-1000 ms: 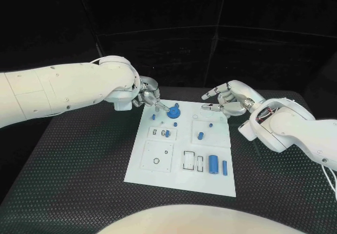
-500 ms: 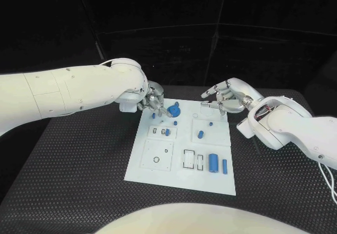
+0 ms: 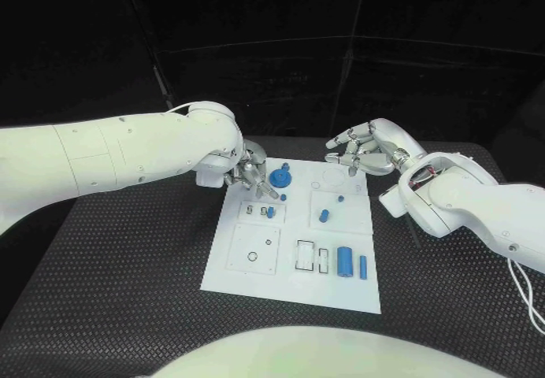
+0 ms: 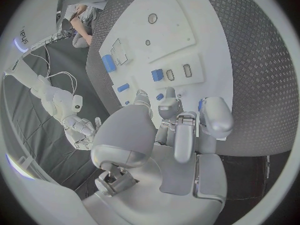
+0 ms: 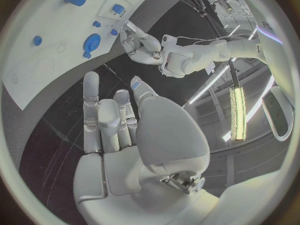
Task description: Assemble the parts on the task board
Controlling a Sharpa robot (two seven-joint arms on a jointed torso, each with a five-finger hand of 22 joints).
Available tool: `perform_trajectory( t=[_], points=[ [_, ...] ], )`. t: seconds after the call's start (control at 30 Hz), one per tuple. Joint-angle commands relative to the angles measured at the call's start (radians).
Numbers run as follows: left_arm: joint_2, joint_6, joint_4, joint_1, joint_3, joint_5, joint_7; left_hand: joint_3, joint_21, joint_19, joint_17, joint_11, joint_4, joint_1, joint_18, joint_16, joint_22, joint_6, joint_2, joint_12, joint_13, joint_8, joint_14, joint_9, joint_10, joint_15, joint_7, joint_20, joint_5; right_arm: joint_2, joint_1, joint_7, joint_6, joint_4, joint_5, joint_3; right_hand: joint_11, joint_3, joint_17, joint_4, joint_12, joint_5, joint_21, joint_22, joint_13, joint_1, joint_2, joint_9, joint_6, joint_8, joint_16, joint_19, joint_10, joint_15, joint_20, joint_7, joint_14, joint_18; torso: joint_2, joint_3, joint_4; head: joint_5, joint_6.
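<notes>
Across the middle of the head view, a black table [image 3: 125, 260] is carrying a white board [image 3: 284, 291], lying flat and running from the upper centre down toward the lower centre. From the frame's left edge, the left arm [image 3: 102, 161] is reaching in, its left hand [image 3: 252, 177] hanging over the board's upper left corner with fingers curled downward and holding nothing. From the right edge, the right hand [image 3: 369, 150] is hovering above the board's upper right corner, fingers spread and holding nothing. Near the board's top, just beside the left fingertips, a round blue disc [image 3: 280, 178] is sitting. At the board's lower right, two blue cylinders [image 3: 344, 260] are lying side by side. Smaller blue pieces [image 3: 324, 215] are resting mid-board.
</notes>
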Motion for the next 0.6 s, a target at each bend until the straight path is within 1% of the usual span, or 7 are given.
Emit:
perform_trajectory(
  t=[0.03,0.23,0.4,0.6],
  points=[
    [0.007,0.029,-0.007,-0.004,0.001,-0.007,-0.009,-0.006,-0.005,-0.006,0.263,0.001,0.001,0.005,-0.006,0.003,-0.001,-0.007,0.004,-0.003,0.000,-0.006,0.107,-0.001,-0.007,0.008,0.002,0.000,-0.003,0.004,0.002,0.023,-0.039,-0.003,0.014,0.001,0.001,-0.001,-0.023,-0.006,-0.021,0.006,-0.010,-0.006,-0.027,0.011,-0.001,-0.001,-0.007,0.005,-0.022,-0.007,-0.016,0.000,-0.001,0.002,-0.008,0.005,0.000,0.0004,0.0007,-0.001,-0.003],
    [0.017,0.037,-0.018,-0.015,0.001,-0.007,-0.010,-0.006,-0.005,-0.006,0.263,0.002,0.001,0.006,-0.006,0.003,0.000,-0.006,0.004,-0.003,0.000,-0.005,0.107,-0.001,-0.008,0.008,0.002,0.001,-0.003,0.011,0.002,0.021,-0.041,-0.009,0.014,0.001,0.002,-0.001,-0.029,-0.007,-0.028,0.007,-0.018,-0.010,-0.038,0.013,-0.004,-0.003,-0.012,0.004,-0.032,-0.005,-0.019,0.001,0.000,0.003,-0.009,0.005,-0.001,0.0009,-0.0011,0.001,-0.007],
    [0.026,0.044,-0.025,-0.025,0.001,-0.006,-0.010,-0.007,-0.005,-0.007,0.263,0.002,0.001,0.008,-0.006,0.003,0.000,-0.004,0.005,-0.004,0.000,-0.004,0.107,0.000,-0.009,0.009,0.002,0.001,-0.003,0.016,0.002,0.019,-0.041,-0.014,0.014,0.001,0.002,-0.001,-0.034,-0.008,-0.032,0.008,-0.021,-0.012,-0.044,0.013,-0.005,-0.004,-0.016,0.004,-0.037,-0.005,-0.021,0.001,0.000,0.004,-0.009,0.005,-0.001,0.0009,-0.0004,-0.001,-0.010],
    [0.037,0.049,-0.033,-0.032,0.001,-0.006,-0.010,-0.008,-0.005,-0.008,0.263,0.002,0.000,0.011,-0.006,0.003,0.000,-0.003,0.006,-0.003,0.001,-0.003,0.107,0.000,-0.010,0.009,0.002,0.002,-0.003,0.020,0.002,0.016,-0.041,-0.018,0.014,0.001,0.003,-0.001,-0.035,-0.007,-0.033,0.009,-0.023,-0.013,-0.046,0.012,-0.005,-0.004,-0.017,0.003,-0.039,-0.005,-0.022,0.002,0.000,0.004,-0.009,0.005,-0.001,0.0006,-0.0004,-0.002,-0.012]
  ],
)
